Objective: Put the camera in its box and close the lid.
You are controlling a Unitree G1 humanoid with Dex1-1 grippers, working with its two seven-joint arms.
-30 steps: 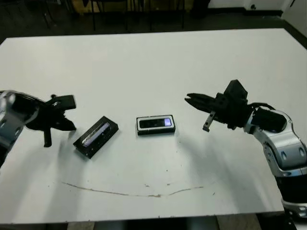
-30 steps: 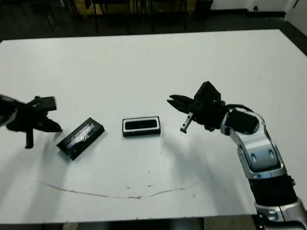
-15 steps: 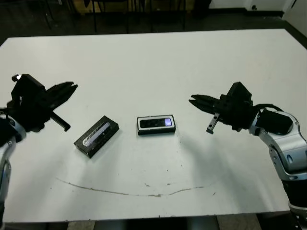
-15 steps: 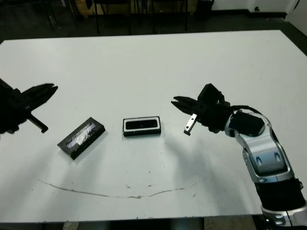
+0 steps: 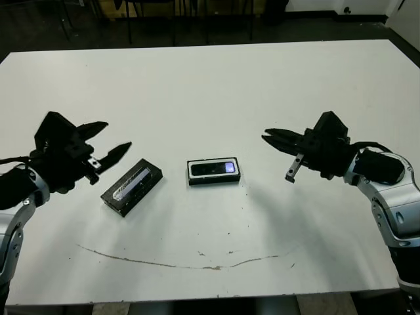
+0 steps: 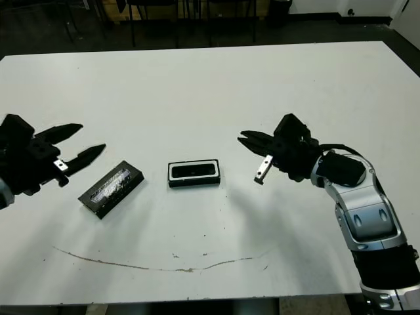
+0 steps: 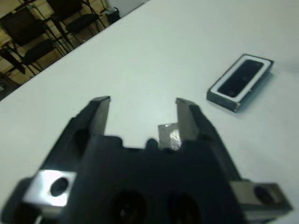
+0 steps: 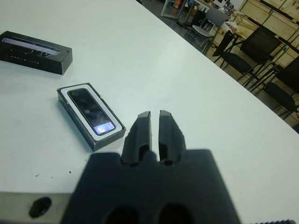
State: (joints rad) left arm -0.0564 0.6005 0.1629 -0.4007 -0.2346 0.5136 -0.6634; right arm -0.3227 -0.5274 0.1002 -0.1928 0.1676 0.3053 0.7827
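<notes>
Worktop: white, with a thin brown curved mark near its front edge.

Box: shallow black-rimmed tray with white lining, lying flat about midway between the worktop's left and right edges, nearer the front edge than the back. Lid off.

Camera: slim black bar, seated inside the box along its length; small bluish-lit screen showing at the end toward the worktop's right edge.

Lid: flat black panel with glossy reflective top, lying on the worktop just beside the box on its left-edge side, apart from it, turned at an angle to it.

My left gripper: raised above the worktop toward the left edge, near the lid and not touching it. Jaws released, about half open, holding nothing.

My right gripper: raised above the worktop toward the right edge, pointing left past the back of the box, well apart from it. Jaws clenched, the two fingers nearly together, nothing between them.
</notes>
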